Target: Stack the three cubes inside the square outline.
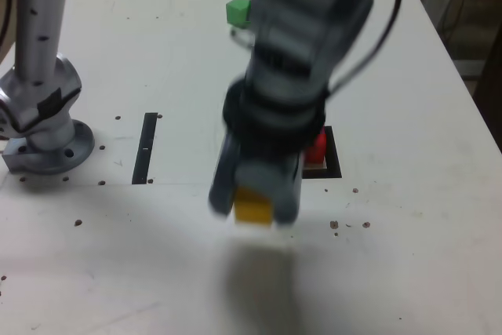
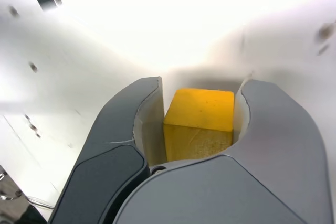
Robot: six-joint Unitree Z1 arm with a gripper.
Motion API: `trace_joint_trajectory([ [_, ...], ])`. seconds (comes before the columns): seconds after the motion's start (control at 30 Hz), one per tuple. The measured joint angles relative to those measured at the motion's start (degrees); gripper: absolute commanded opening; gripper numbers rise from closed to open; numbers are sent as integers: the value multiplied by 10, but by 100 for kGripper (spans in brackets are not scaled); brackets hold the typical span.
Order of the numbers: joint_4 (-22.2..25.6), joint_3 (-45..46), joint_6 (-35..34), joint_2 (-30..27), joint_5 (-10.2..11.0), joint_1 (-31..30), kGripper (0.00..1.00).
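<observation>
The yellow cube (image 1: pixel 253 208) is gripped between the two fingers of the gripper (image 2: pixel 198 121), with one flat face turned up in the wrist view. It is held above the white table (image 1: pixel 408 256), and a blurred shadow is cast on the surface below it. In the exterior view the arm (image 1: pixel 290 60) is blurred and comes down from the top of the picture. The red cube (image 1: pixel 316 149) is seen within the black square outline (image 1: pixel 334 153), behind the gripper and partly hidden by it; the outline's left part is covered as well. The green cube (image 1: pixel 238 11) is placed near the far edge, beside the arm and partly covered by it. To the exterior view's left of the outline, a black strip (image 1: pixel 145 149) is marked on the surface, between the outline and a round grey base (image 1: pixel 53 151).
</observation>
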Motion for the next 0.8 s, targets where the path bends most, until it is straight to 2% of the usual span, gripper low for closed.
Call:
trace_joint_trajectory([
  [0.23, 43, -37, 86, -4, 23, 91, 10],
  [0.37, 49, -45, 113, -4, 32, 130, 10],
  [0.6, 51, -61, 145, 0, 62, 193, 10],
  [0.7, 51, -73, 157, 12, 66, 209, 10],
  [0.8, 51, -77, 168, 21, 60, 216, 10],
])
